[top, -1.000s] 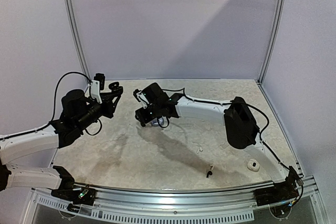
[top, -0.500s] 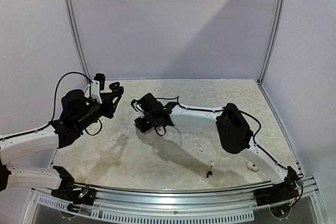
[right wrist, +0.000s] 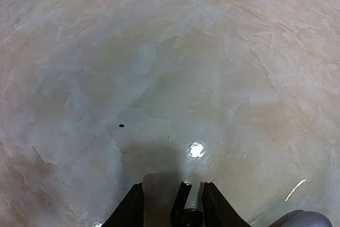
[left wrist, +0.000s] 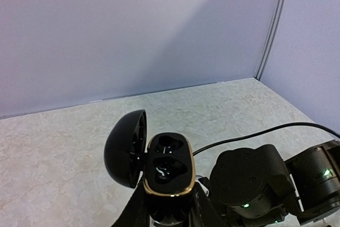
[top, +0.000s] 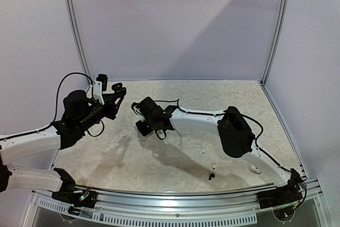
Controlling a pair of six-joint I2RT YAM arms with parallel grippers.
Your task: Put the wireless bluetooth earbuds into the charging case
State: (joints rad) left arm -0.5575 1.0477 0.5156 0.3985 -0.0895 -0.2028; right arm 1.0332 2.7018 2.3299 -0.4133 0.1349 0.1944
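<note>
My left gripper [left wrist: 167, 212] is shut on a black charging case [left wrist: 169, 169] with a gold rim. It holds the case up above the table's back left, and the lid [left wrist: 125, 147] is swung open to the left. Both sockets look dark; I cannot tell whether one is filled. In the top view the case [top: 118, 86] faces my right gripper [top: 144, 127], just to its right. In the right wrist view a black earbud [right wrist: 183, 203] stands between my right gripper's [right wrist: 172, 185] partly open jaws. It rests against the right finger, with a gap to the left finger.
A white earbud [top: 202, 151] and a black earbud [top: 212, 174] lie on the marble table [top: 175, 158] near its front. A small white rounded case [top: 256, 168] sits at the front right. The right arm's black wrist [left wrist: 249, 182] is close beside the held case. A black speck [right wrist: 121, 126] marks the table.
My right gripper has come down to the table, and its elbow has followed. Its jaws have narrowed. The left arm has stayed nearly still with the case.
</note>
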